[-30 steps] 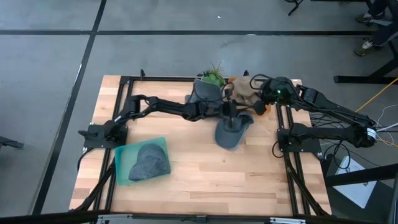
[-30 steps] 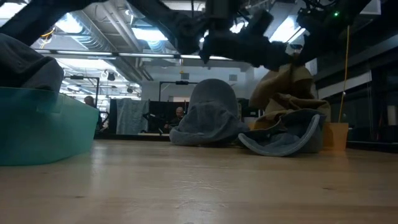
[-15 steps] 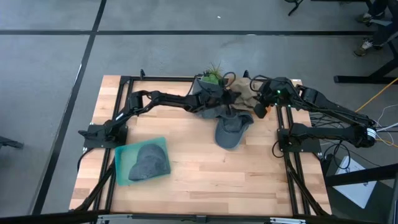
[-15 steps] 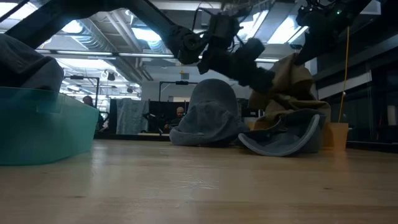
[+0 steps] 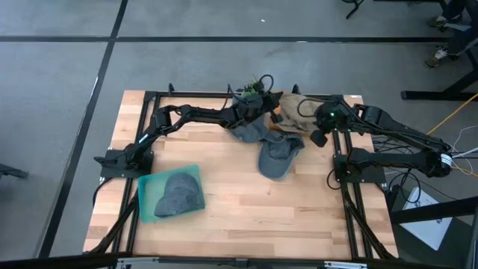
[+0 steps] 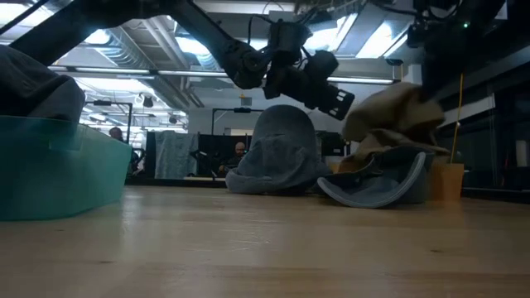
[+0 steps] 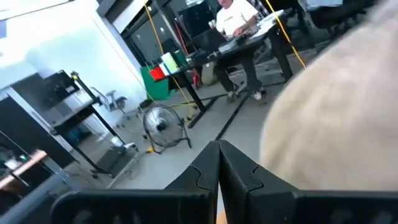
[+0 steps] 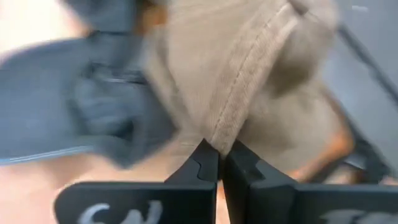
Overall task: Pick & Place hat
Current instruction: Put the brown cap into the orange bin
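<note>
Bin [image 5: 146, 196] near-left on table [image 5: 246, 217], hat in bin [image 5: 179, 193]. Hat pile at far centre: cap [image 5: 278, 155] nearest, second hat [image 5: 249, 130] just left-behind it, tan hat [image 5: 293, 109] far-right of both, plant [image 5: 258, 88] behind at far edge. Left gripper [image 5: 258, 106] over pile's far-left part. Right gripper [image 5: 320, 128] at pile's right, clamped on tan hat edge.

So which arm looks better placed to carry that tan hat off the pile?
The right one, probably. The right gripper is shut on a fold of the tan hat, which hangs lifted above the grey hats. The left gripper is shut and empty, raised over the pile.
</note>
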Motion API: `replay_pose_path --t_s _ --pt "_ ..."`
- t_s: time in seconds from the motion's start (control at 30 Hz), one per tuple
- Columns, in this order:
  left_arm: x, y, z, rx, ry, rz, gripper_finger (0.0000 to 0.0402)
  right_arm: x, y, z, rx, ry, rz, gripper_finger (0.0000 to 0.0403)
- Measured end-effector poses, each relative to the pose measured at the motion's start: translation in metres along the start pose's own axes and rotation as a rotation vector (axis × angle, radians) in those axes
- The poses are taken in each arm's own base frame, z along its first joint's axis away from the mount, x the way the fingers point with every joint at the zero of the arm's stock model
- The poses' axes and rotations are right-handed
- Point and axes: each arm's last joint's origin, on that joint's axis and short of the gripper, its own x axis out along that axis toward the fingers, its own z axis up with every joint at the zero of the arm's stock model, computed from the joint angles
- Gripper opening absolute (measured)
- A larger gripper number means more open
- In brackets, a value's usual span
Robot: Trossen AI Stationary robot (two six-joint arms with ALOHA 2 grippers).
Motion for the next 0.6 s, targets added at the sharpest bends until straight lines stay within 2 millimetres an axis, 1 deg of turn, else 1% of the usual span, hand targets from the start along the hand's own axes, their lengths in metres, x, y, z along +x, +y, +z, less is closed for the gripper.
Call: replay_pose_path --t_s 0.1,0.2,0.33,0.5,0.6 --pt "-0.003 -0.006 0.003 0.030 0.003 -0.003 0.0005 0.000 -0.003 0.000 0.011 -0.003 -0.114 0.0008" --pt "-0.008 -0.012 0.008 0.072 0.010 0.015 0.0006 -0.001 -0.005 0.002 -0.026 -0.025 -0.173 0.0008" --pt "-0.018 -0.016 0.024 0.139 0.017 0.019 0.0002 -0.001 -0.008 0.005 -0.081 -0.047 -0.277 0.0008" --pt "-0.038 -0.019 0.049 0.159 0.010 -0.103 0.0002 -0.003 -0.011 0.010 -0.165 -0.069 -0.392 0.0008" --pt "-0.049 -0.016 0.063 0.132 0.016 -0.197 0.0002 -0.003 -0.012 0.011 -0.248 -0.051 -0.441 0.0008"
